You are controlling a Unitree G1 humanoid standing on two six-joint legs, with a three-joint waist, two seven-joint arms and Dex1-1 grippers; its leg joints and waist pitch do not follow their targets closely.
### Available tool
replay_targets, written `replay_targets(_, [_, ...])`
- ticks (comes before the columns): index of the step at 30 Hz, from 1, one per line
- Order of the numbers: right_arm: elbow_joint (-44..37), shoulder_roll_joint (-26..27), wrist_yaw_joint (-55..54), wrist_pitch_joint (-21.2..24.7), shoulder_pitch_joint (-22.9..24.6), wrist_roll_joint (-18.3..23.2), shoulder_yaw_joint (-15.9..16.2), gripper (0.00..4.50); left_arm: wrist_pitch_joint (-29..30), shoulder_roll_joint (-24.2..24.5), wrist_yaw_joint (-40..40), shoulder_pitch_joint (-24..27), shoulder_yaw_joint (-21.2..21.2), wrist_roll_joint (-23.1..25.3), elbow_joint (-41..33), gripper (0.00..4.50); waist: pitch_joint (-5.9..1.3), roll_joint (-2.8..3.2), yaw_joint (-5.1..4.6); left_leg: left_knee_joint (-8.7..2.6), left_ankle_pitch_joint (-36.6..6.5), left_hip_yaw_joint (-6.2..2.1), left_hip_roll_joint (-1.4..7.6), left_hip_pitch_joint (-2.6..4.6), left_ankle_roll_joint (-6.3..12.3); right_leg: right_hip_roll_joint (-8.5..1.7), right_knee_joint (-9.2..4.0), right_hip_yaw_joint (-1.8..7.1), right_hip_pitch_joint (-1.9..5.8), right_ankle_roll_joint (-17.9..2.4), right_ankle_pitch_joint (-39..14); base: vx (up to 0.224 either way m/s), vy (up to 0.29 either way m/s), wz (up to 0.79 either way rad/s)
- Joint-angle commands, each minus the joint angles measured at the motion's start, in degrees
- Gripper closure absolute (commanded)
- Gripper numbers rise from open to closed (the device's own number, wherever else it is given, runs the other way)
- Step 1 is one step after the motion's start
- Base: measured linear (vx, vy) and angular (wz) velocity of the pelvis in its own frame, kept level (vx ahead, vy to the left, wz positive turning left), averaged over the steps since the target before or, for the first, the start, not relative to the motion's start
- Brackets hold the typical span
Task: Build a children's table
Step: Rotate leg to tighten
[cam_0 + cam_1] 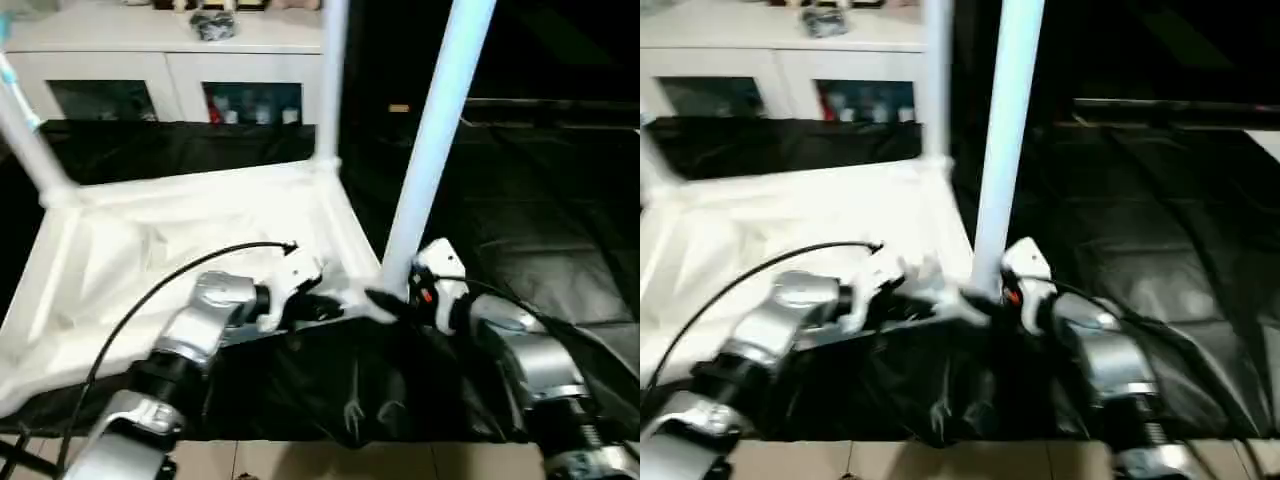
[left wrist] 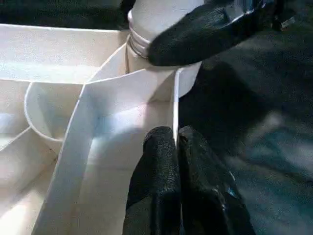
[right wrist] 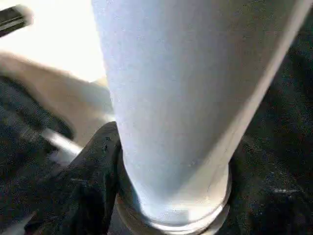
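The children's table lies upside down on a black sheet, its ribbed white top (image 1: 150,240) facing up. Three white legs stand in corner sockets: far left (image 1: 30,140), far right (image 1: 333,80) and near right (image 1: 430,150). My left gripper (image 2: 175,134) is shut on the thin rim wall (image 2: 174,98) of the top, just beside the near-right socket. My right gripper (image 1: 385,300) holds the base of the near-right leg (image 3: 186,98), with one black finger (image 3: 93,166) pressed against it; that finger (image 2: 195,39) also lies across the leg's base in the left wrist view.
A white cabinet with glass doors (image 1: 170,70) stands behind the work. The black sheet (image 1: 520,220) runs on to the right of the table top. A black cable (image 1: 150,290) arches over my left forearm. Light floor (image 1: 330,460) borders the near edge.
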Motion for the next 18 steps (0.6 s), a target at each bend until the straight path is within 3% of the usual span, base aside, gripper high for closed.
replay_targets(1, [1.4, 4.2, -2.6, 1.4, -0.5, -0.6, 4.2, 1.84, 0.2, -4.8, 2.7, -1.7, -1.0, -1.7, -0.9, 4.5, -2.93, -0.75, -0.25, -4.24, -18.8, -1.3, 1.51, 0.84, -0.49, -2.87, -4.75, 1.78, 1.89, -8.0, -25.1, 0.0, 0.0, 0.0])
replay_targets(4, [1.7, 7.8, -4.9, 1.3, -1.1, -1.2, 4.6, 1.84, 0.9, -7.2, 4.5, -1.7, -1.6, -1.4, -1.2, 4.5, -3.05, -0.55, -0.38, -4.2, -18.7, -1.23, 1.51, 0.9, -0.24, -2.83, -4.73, 1.9, 1.76, -8.0, -24.0, 0.0, 0.0, 0.0])
replay_targets(6, [1.3, 8.6, -4.4, 1.5, -1.1, -0.5, 4.7, 1.14, 1.1, -7.7, 4.7, -1.6, -1.9, -1.4, -1.5, 4.5, -3.02, -0.62, -0.38, -4.23, -18.5, -1.23, 1.53, 0.88, -0.03, -2.76, -4.69, 1.88, 1.86, -8.1, -23.2, 0.0, 0.0, 0.0])
replay_targets(8, [-0.3, 8.4, -2.3, 1.7, -0.7, 0.6, 5.1, 1.07, 0.5, -7.5, 3.7, -1.4, -2.8, -1.0, -2.1, 4.5, -3.13, -0.46, -0.3, -4.22, -18.2, -1.19, 1.56, 0.82, 0.22, -2.73, -4.54, 1.98, 1.88, -8.4, -21.8, 0.0, 0.0, 0.0])
replay_targets(14, [-2.8, 3.2, 2.9, -0.3, 0.6, 0.1, 6.2, 0.46, -0.7, -4.5, -0.6, -0.8, -3.3, -1.5, -3.5, 4.5, -3.1, -0.15, -0.11, -4.22, -18.2, -1.14, 1.61, 0.82, 0.45, -2.65, -4.34, 2.02, 2.04, -9.0, -19.3, 0.0, 0.0, 0.0])
replay_targets(18, [-5.2, -1.9, 9.6, -1.0, 1.5, 0.9, 6.5, 0.46, -2.6, -2.1, -5.6, 0.0, -4.0, -2.2, -4.4, 4.5, -3.29, -0.25, 0.09, -3.99, -15.9, -1.0, 1.63, 0.64, 1.53, -2.62, -3.83, 2.04, 2.32, -10.5, -14.7, 0.0, 0.0, 0.0])
